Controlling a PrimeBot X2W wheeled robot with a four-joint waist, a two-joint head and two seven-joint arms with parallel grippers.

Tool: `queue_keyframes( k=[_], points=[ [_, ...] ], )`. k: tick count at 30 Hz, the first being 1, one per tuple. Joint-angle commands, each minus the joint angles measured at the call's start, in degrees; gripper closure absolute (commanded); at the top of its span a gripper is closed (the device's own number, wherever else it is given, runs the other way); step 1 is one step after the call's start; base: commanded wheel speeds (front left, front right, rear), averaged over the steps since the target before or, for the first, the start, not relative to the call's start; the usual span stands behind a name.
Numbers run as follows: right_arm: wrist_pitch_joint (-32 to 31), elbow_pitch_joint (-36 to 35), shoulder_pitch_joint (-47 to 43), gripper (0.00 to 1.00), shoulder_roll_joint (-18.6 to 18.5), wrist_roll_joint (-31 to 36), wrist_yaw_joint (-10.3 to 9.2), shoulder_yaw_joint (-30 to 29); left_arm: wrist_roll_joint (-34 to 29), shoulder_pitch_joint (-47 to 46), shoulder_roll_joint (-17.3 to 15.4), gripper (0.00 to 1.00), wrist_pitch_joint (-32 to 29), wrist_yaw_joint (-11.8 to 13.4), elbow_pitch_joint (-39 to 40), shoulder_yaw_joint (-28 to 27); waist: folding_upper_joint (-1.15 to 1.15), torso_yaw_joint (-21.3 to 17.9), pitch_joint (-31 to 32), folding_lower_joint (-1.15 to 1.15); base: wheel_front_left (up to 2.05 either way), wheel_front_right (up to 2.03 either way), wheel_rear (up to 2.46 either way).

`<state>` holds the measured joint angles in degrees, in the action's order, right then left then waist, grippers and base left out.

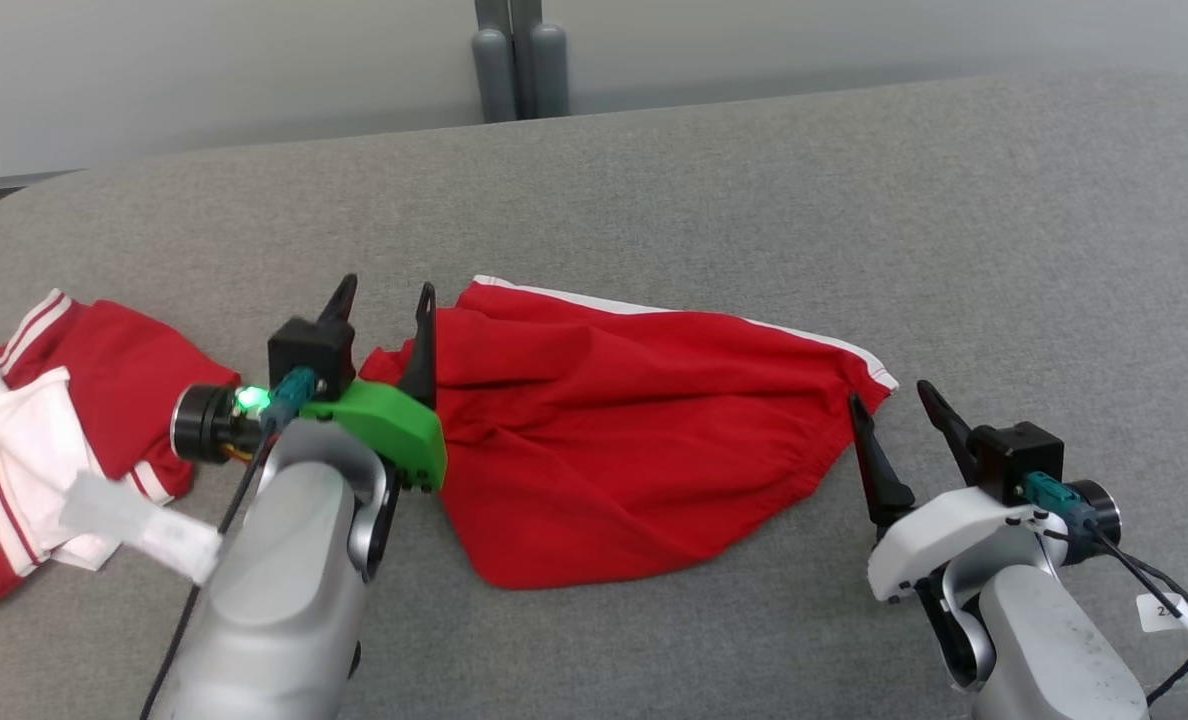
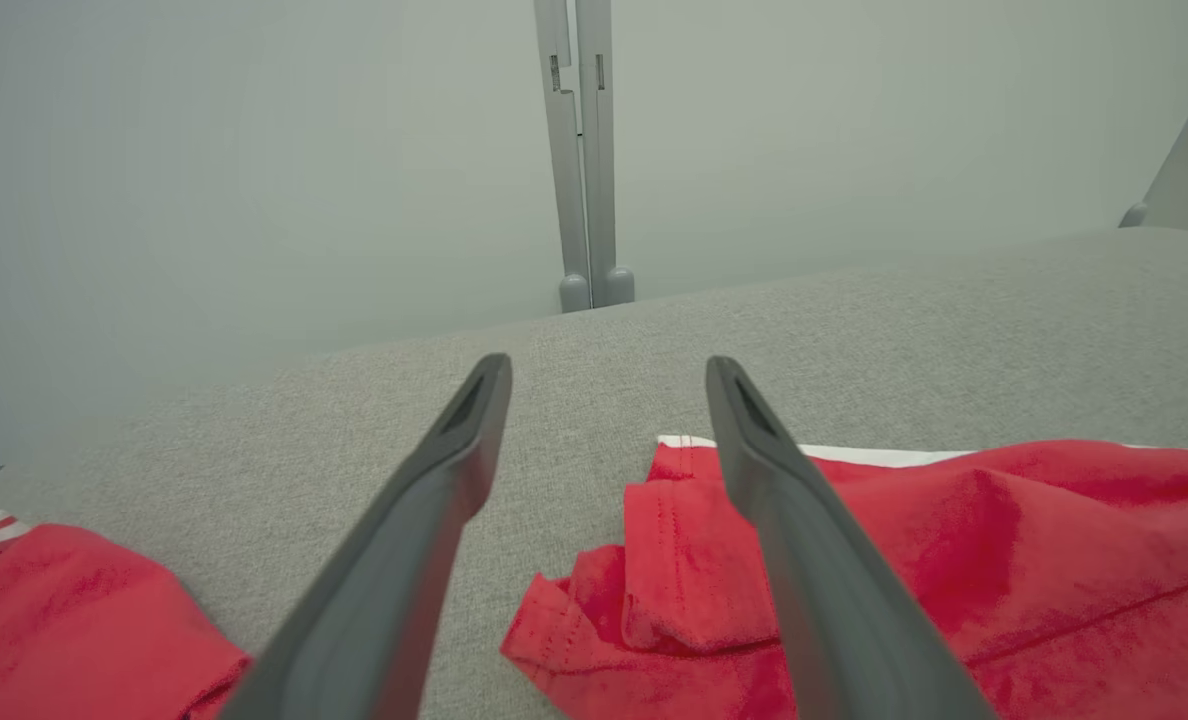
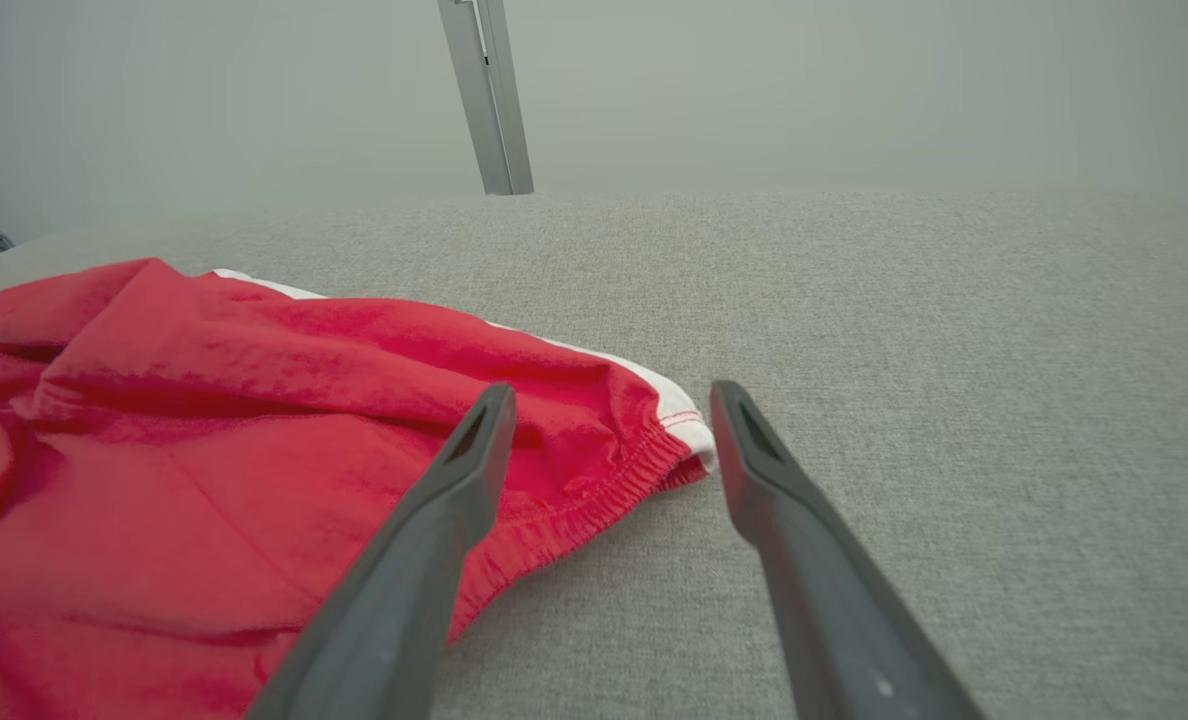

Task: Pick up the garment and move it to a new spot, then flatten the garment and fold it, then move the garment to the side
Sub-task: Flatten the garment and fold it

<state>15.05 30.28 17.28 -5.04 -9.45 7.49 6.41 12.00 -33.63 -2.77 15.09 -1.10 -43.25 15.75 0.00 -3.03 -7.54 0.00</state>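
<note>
Red garment (image 1: 604,440), white-trimmed, rumpled, not yet flat

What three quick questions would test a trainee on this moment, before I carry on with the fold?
1. True or false: the right tool is clamped on the red garment.
2. What lies to the left of the left tool, at the grey surface's left end? A) a red-and-white garment B) a blue towel C) a box
3. In one word: is the red garment flat or rumpled?
Key: 1 false, both tools stand open. 2 A. 3 rumpled.
</note>
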Motion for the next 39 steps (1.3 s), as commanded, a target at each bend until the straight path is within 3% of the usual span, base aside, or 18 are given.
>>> queue_keyframes(
  k=[1,10,17,36,37,39],
  points=[
    [0.18,-0.45,0.91,0.0,0.1,-0.19,0.0,0.58,0.59,-3.55,-0.21,0.0,-0.67,-0.17,-2.32,0.63,0.0,-1.93,-1.66,0.0,0.0,0.0,0.0],
    [0.18,-2.69,3.18,0.0,0.92,-1.05,0.0,3.56,1.61,-15.78,-0.26,0.0,-8.2,1.69,-16.97,4.45,0.0,-6.66,-5.26,0.0,0.0,0.0,0.0],
    [0.18,-3.56,4.11,0.0,1.29,-1.24,0.0,3.36,2.31,-19.66,-0.5,0.0,-10.78,1.34,-24.48,5.18,0.0,-8.7,-7.47,0.0,0.0,0.0,0.0],
    [0.18,-3.32,5.02,0.0,1.9,-1.64,0.0,4.46,2.72,-22.54,-1.81,0.0,-14.7,2.49,-30.08,6.96,0.0,-10.79,-10.16,0.0,0.0,0.0,0.0],
    [0.18,-3.27,5.02,0.0,1.92,-1.62,0.0,4.46,2.8,-22.64,-1.9,0.02,-14.76,2.42,-30.14,7.03,0.0,-10.87,-10.23,0.0,0.0,0.0,0.0],
    [0.18,-3.2,5.08,0.0,1.92,-1.7,0.0,4.42,2.86,-22.76,-1.94,0.27,-14.98,2.1,-30.23,7.31,0.0,-11.0,-10.36,0.0,0.0,0.0,0.0]
  ],
)
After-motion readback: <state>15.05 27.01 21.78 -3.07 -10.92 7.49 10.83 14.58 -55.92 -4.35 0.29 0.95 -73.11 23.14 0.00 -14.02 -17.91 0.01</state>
